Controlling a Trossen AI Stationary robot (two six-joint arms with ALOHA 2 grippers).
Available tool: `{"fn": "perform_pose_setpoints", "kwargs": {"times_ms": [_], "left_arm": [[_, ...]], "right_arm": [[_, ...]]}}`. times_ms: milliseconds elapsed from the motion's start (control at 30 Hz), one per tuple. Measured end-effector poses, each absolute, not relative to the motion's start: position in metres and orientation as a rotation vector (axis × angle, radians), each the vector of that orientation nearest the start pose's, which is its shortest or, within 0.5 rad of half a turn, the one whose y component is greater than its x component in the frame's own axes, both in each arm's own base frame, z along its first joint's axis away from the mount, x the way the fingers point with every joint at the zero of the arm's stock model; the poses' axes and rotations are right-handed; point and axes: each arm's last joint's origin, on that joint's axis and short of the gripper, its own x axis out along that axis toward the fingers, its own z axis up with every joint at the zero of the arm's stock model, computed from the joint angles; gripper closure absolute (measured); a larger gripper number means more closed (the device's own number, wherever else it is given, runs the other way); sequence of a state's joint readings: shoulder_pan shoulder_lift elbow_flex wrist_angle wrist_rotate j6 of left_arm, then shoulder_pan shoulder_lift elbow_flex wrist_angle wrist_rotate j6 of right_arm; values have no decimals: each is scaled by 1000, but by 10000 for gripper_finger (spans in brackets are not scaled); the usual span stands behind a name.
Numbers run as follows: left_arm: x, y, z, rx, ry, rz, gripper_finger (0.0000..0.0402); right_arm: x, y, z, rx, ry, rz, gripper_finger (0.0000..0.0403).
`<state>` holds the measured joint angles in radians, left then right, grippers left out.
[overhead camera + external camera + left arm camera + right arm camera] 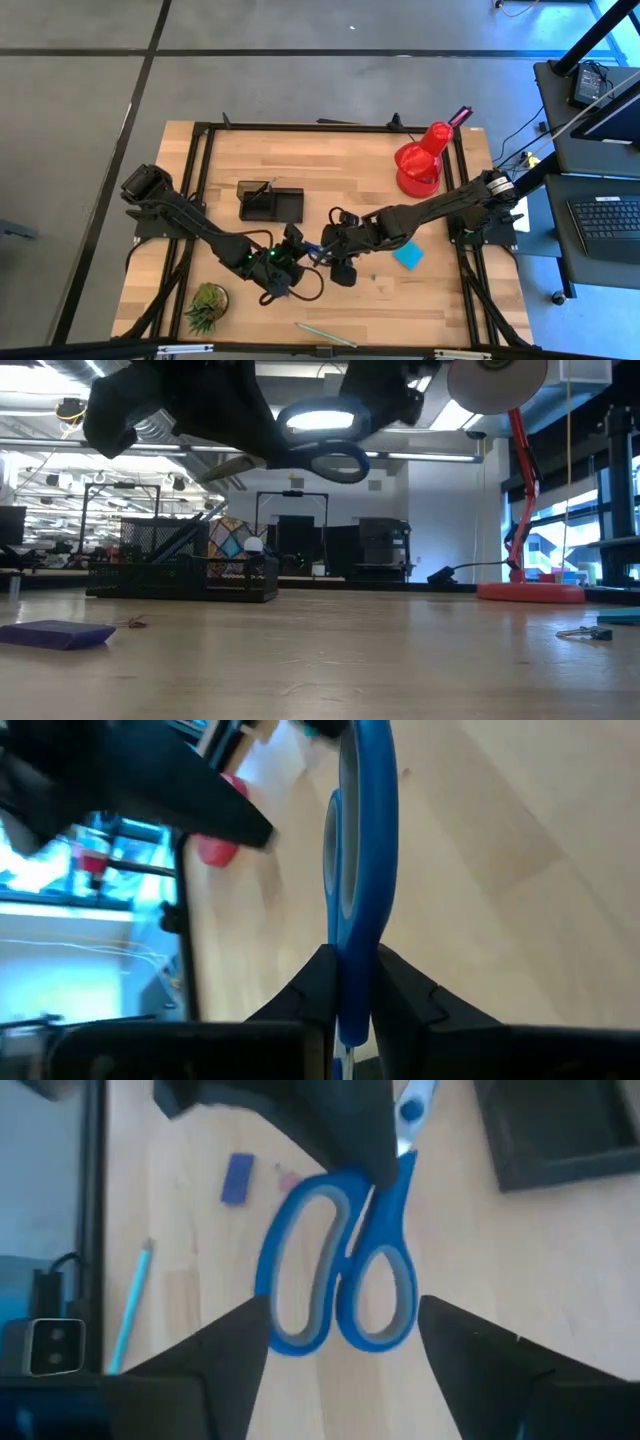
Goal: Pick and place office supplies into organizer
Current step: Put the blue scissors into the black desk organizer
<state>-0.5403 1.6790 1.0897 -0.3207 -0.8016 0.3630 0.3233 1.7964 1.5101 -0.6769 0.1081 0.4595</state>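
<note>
Above the pale wood-grain table (420, 300), left hand (350, 982) pinching blue loop-handled scissors (340, 1270), right hand (345, 1370) spread open beside the handles

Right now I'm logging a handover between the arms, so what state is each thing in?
Scissors: held in the air, handles closed together.
Left gripper: shut on the scissors.
Right gripper: open, by the handles.
Organizer: upright on the table.
Lamp: standing.
Sticky pad: lying flat.

1 scissors (340, 1275), 1 organizer (270, 201), 1 lamp (420, 160), 1 plant (206, 305), 1 sticky-note pad (408, 255), 1 pencil (325, 334)
</note>
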Motion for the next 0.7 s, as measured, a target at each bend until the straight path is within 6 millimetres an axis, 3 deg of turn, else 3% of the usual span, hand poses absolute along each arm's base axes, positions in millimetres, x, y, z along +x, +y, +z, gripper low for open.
{"fn": "perform_pose_setpoints", "kwargs": {"times_ms": [133,367,533,700], "left_arm": [[300,-155,219,798,739,91,366],[285,-138,260,627,650,85,366],[260,-111,280,526,560,62,366],[230,-75,296,404,389,57,366]], "right_arm": [[350,116,295,193,911,-62,143],[314,127,323,62,830,-218,143],[297,148,316,-52,795,-277,143],[281,152,291,-46,810,-335,143]]}}
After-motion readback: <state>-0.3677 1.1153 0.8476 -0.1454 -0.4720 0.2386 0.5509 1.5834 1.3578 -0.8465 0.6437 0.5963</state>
